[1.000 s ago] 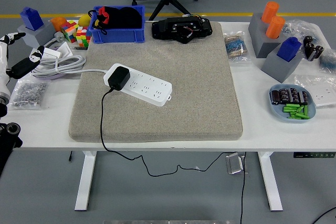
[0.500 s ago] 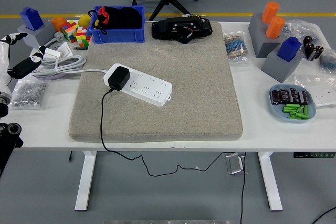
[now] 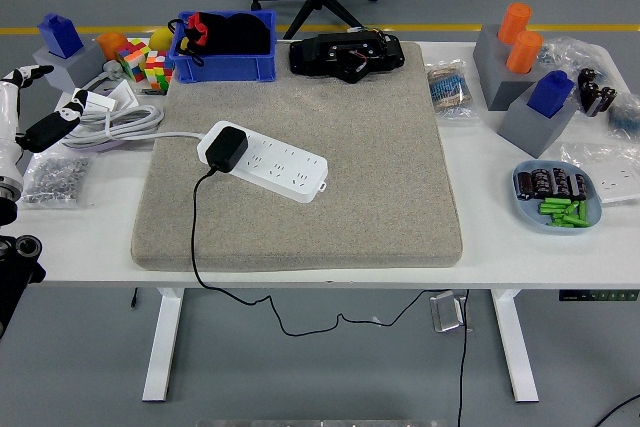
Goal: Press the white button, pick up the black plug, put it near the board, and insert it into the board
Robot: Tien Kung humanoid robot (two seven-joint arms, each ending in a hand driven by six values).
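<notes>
Where felt mat ends, blue bin (image 3: 225, 65) with black pouch (image 3: 238, 34).

The grey mat (image 3: 300, 177) is mostly bare in front of and right of the white board (image 3: 265, 162). Behind the board stand a blue bin (image 3: 224, 65) and a black device (image 3: 346, 54). The plug cord (image 3: 196, 237) crosses the mat's front-left part.

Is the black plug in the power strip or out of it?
In. The black plug sits upright in the left end of the white power strip, its cord trailing off the mat's front edge.
</notes>
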